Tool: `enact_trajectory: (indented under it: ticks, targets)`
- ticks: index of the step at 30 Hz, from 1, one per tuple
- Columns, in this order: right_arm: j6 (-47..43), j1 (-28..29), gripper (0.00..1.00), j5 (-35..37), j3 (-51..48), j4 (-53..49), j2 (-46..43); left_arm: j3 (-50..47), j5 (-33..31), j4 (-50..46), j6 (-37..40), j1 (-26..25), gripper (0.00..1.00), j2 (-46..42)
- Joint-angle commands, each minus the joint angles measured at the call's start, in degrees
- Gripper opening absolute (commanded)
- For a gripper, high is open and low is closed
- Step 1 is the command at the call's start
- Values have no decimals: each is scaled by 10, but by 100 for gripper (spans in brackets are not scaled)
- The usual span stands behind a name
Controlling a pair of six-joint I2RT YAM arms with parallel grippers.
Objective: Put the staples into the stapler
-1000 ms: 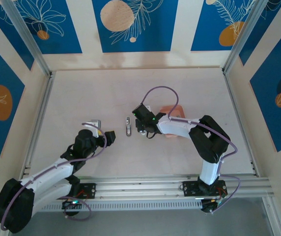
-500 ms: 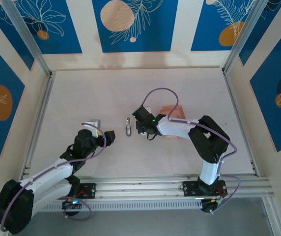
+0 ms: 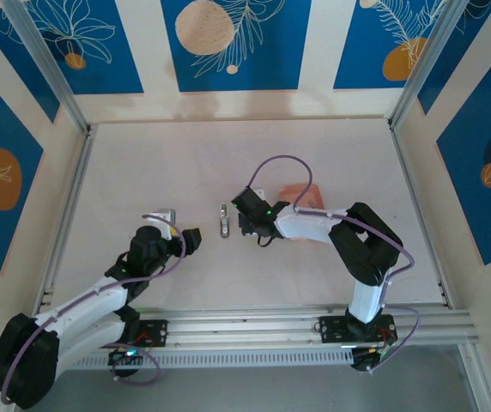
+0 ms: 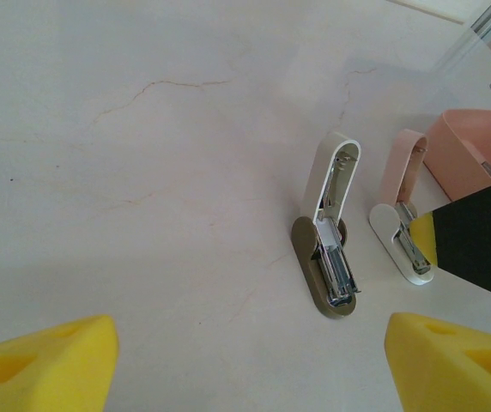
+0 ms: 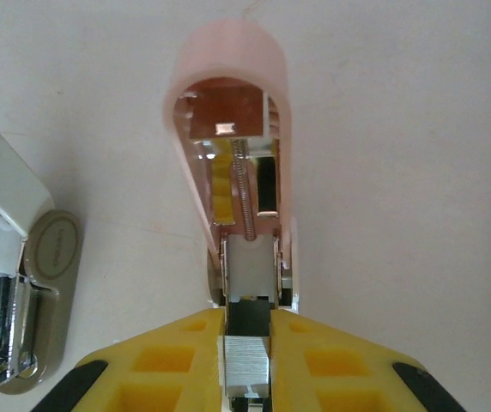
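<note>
A pink stapler (image 5: 228,103) lies open on the table, its lid swung back and its metal channel (image 5: 250,266) facing up. My right gripper (image 5: 245,371) hovers at the near end of that channel, shut on a grey block of staples (image 5: 245,367) held between its yellow fingers. A second stapler (image 4: 327,232), white with an olive base, lies open just to the left of the pink one (image 4: 404,215). My left gripper (image 4: 250,356) stands open to the left of it, with nothing between its fingers. From above, the right gripper (image 3: 247,225) is beside the white stapler (image 3: 223,219) and the left gripper (image 3: 192,239) is further left.
A shallow pink tray (image 3: 304,192) sits behind the right arm's wrist, and its wall (image 4: 477,146) shows at the right of the left wrist view. Metal rails run along the table's left, right and near edges. Bare table lies to the left and at the back.
</note>
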Motion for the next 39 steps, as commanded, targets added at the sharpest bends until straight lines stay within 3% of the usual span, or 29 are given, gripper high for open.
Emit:
enact_trajectory:
  ticks: [1,12,23,27,31,34,39]
  targets:
    - [9,5,19,16,-12,-5,-20,8,-2,-3,5,8,81,-8]
    - [6,5,24,12,-12,-8,-30,10,-1,-1,3,8,81,-5]
    - [-11,3,19,4,-13,3,-53,11,0,-1,1,8,81,-6]
    - [-16,-3,23,-16,-14,1,-76,12,9,-1,-1,8,81,-4]
    - [-25,-27,31,-80,-10,-20,-90,14,27,0,-5,8,81,9]
    - [-30,-54,39,-143,14,-65,-71,18,43,3,-14,10,81,30]
    - [-51,-65,45,-175,45,-106,-30,30,81,18,-39,16,80,76]
